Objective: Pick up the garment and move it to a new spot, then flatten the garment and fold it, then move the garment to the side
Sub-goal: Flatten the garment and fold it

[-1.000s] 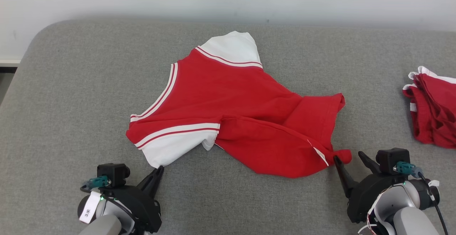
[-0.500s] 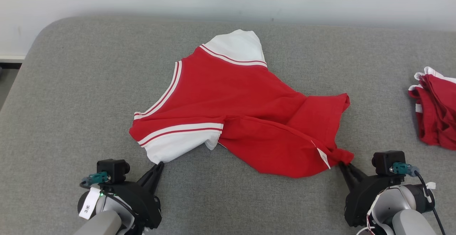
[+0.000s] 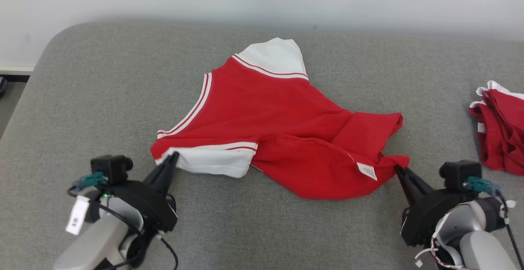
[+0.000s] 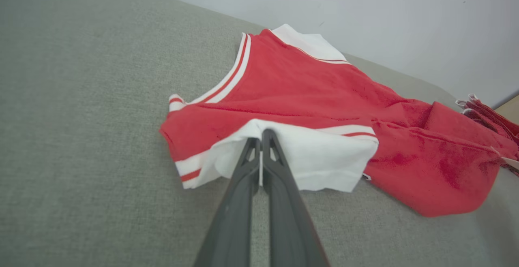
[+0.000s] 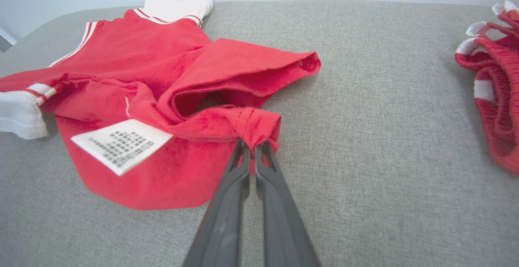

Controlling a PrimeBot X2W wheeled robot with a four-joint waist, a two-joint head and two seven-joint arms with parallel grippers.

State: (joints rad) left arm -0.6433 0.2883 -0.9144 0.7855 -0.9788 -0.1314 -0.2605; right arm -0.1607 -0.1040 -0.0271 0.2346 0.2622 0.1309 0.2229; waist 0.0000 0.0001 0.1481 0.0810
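Garment: a red T-shirt [image 3: 278, 118] with white, red-striped sleeves lies rumpled on the middle of the grey pad [image 3: 102, 98]. Its striped neckline faces the pad's left side and its hem trails toward the pad's right.
Left gripper [image 3: 174, 155]: on the near-left part of the pad, with fingers pressed together on the edge of the shirt's near white sleeve. The white cloth rises in a small peak at the tips.
Right gripper [image 3: 398, 169]: on the near-right part of the pad, with fingers closed on a bunched red corner of the hem. The cloth is gathered into a tight wad at the tips.
Care label [image 3: 367, 171]: white with dark print, facing up on the hem, just beside the right gripper's pinch.
Clothes pile [image 3: 501, 132]: red-and-white garments heaped at the pad's right edge, well apart from the T-shirt.
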